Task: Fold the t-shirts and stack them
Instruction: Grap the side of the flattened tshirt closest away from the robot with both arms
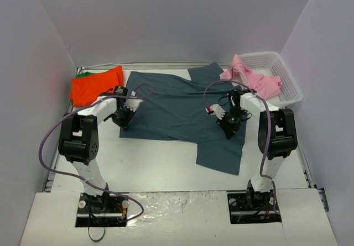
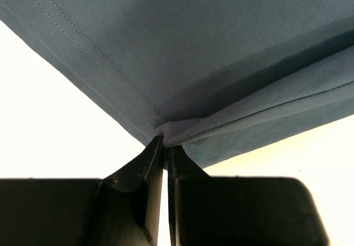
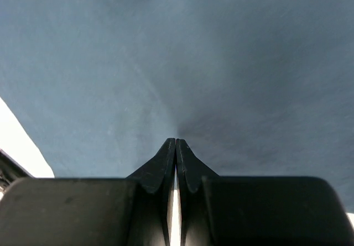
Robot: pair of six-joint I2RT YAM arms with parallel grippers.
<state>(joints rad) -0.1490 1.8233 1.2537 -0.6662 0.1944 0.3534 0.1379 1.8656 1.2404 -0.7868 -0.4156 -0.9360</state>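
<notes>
The white table (image 1: 160,168) is smooth and slightly glossy, walled in by pale panels. Spread across its middle is the slate-blue t-shirt (image 1: 177,108), by far the biggest piece of cloth here. It lies mostly flat, with one sleeve reaching toward the far edge and another flap pointing at the near right. Up close the fabric (image 2: 221,47) is a fine matte knit with a double row of stitching along the hem.

In the far right corner stands the white basket (image 1: 287,85), rectangular, of plastic lattice. The pink t-shirt (image 1: 251,80) is crumpled over its left rim, part inside and part spilling onto the table. In the far left corner lies the orange-red t-shirt (image 1: 94,85), roughly folded. A sliver of the green t-shirt (image 1: 83,74) shows at its far edge.

The left gripper (image 1: 123,119) sits at the blue shirt's left edge. Its black jaws are clenched on the hem corner (image 2: 165,146), the cloth bunched and lifted there. The right gripper (image 1: 228,130) is down on the shirt's right side. Its jaws are pressed tight together (image 3: 176,144), pinching a small pucker of the blue cloth (image 3: 193,52), with faint creases running to the tips.
</notes>
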